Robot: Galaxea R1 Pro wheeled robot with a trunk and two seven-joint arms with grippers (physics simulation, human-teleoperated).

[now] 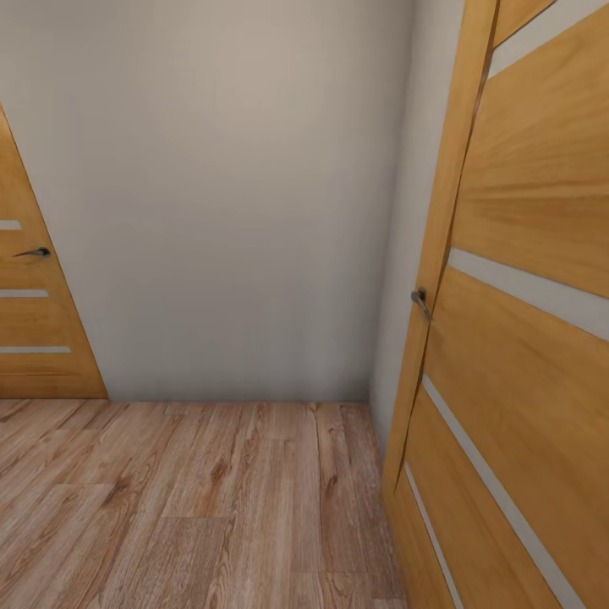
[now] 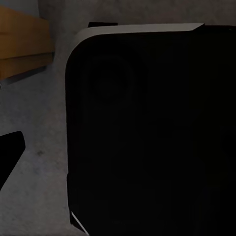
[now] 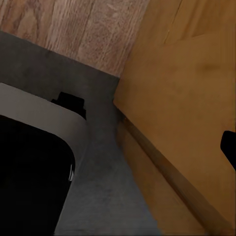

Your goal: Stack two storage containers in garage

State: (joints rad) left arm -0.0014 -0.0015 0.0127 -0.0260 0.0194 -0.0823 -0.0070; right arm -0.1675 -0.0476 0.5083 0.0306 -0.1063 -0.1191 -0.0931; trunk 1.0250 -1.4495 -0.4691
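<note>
- Straight ahead at twelve o'clock, a plain grey-white wall [image 1: 228,194] is filling most of the head view, meeting a light wood plank floor [image 1: 194,499] below.
- At nine o'clock, a honey-coloured wooden door with pale horizontal strips [image 1: 34,321] is standing shut, its dark lever handle [image 1: 34,252] pointing inward.
- At three o'clock, a second honey-coloured wooden door of the same pattern [image 1: 524,355] is standing ajar very near the robot, a metal lever handle [image 1: 420,303] showing at its edge.
- Underfoot in the wrist views, a dark grey mottled concrete floor [image 3: 98,196] is meeting the wood planks at a threshold, with the robot's black rounded base [image 2: 152,137] sitting over it; this is suggesting a doorway between rooms.
- Task standing, as a judgement: no orange-red storage container is appearing anywhere, so I cannot tell where either one is, nor whether any has been delivered; stacking in the garage is looking not yet done from here.
- Left gripper: a black finger-like tip [image 2: 10,147] is edging the left wrist view; I cannot tell how wide the pincer is standing or whether it is holding anything.
- Right gripper: a similar black tip [image 3: 229,147] is edging the right wrist view beside the door; likewise I cannot tell.
</note>
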